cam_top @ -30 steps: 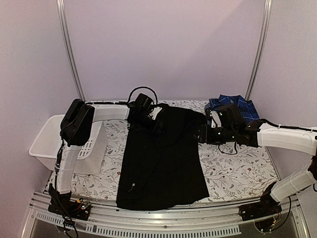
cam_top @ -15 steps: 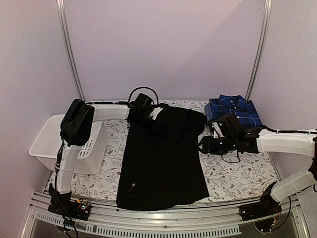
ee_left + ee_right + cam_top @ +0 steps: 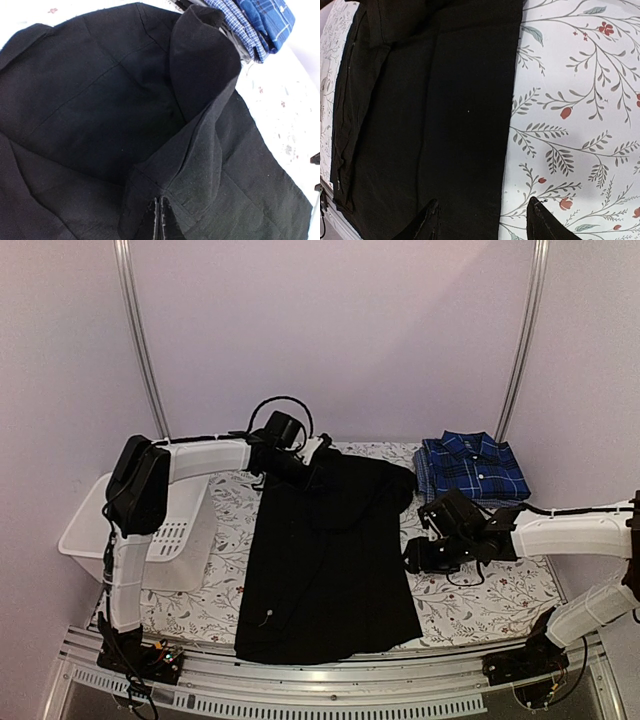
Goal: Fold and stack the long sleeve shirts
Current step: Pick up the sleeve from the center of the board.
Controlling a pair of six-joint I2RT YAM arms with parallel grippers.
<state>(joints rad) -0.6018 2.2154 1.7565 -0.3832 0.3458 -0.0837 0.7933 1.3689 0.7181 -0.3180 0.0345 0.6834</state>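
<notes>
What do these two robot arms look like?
Both are slim white tubes with bulky black joints: left arm, right arm. A thin black cable loops above the left wrist. The left end effector and right end effector are black, each with two narrow fingers. No markings show.

The counter [image 3: 500,590] has a white cloth on it. The cloth [image 3: 570,100] has grey leaves, thin twigs and little red flowers all over. A white plastic basket [image 3: 90,530] sits at the left end of the counter. It has rows of thin slots in its side. Behind the counter is a plain, pale purple wall [image 3: 330,330]. Two shiny metal poles go up the wall, one on the left [image 3: 140,340] and one on the right [image 3: 525,330]. A grey metal rail [image 3: 330,695] runs along the near edge.
</notes>
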